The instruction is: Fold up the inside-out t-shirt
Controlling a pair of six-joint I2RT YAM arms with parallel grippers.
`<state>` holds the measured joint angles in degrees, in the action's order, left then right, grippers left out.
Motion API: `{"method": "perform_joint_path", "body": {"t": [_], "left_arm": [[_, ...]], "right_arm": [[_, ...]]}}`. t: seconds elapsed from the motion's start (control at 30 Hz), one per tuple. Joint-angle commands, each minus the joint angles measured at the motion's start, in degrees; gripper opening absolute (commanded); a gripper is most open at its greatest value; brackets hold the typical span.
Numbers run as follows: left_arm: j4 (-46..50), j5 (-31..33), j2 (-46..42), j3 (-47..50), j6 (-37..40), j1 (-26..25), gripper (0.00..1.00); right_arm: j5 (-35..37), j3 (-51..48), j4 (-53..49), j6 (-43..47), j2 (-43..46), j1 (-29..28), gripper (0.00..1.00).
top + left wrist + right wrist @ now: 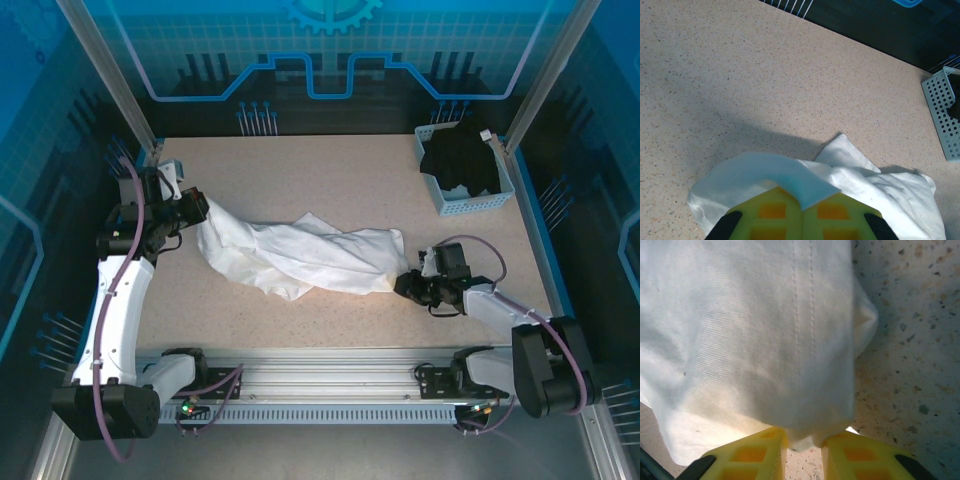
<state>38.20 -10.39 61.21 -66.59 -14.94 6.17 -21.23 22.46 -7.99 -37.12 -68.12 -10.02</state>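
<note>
This is a robotics lab test cell. A white left arm (118,300) and right arm (505,312) are bolted to a metal rail (320,385) along the bottom of the frame, trailing purple cables (98,400). Aluminium posts (108,72) and blue translucent panels (200,45), with a gear emblem (330,12) at top centre, wall in the speckled surface (320,180).

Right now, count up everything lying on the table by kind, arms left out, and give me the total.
Garments: 2, the white t-shirt and the black garment
Baskets: 1, the perforated basket holding the black garment
Total: 3
</note>
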Motion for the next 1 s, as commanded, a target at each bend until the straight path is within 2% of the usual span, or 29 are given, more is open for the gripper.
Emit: {"method": "perform_joint_path", "body": {"t": [0.0, 0.2, 0.3, 0.63, 0.8, 0.97], "left_arm": [[-1.27, -1.5, -1.02, 0.77, -0.18, 0.51, 0.0], [-1.29, -1.64, -1.03, 0.87, -0.18, 0.51, 0.0], [-1.33, -1.52, -1.09, 0.86, -0.18, 0.51, 0.0], [-0.96, -0.89, -1.08, 0.23, -1.18, 0.51, 0.0], [-0.05, 0.58, -1.94, -2.56, -3.01, 0.83, 0.0], [1.43, 2.57, -3.12, -9.63, -4.43, 2.02, 0.0]], "right_arm": [[1.43, 0.09, 0.11, 0.16, 1.48, 0.84, 0.22], [2.66, 0.47, -1.24, 1.89, 2.74, 1.23, 0.06], [4.24, 1.16, -4.25, 3.71, 5.1, 1.37, 0.01], [7.34, 6.72, -14.39, 10.88, 16.77, 1.38, 0.0], [8.22, 15.35, -19.92, 15.03, 18.63, 1.33, 0.0], [10.06, 27.54, -26.1, 21.01, 15.88, 1.47, 0.0]]}}
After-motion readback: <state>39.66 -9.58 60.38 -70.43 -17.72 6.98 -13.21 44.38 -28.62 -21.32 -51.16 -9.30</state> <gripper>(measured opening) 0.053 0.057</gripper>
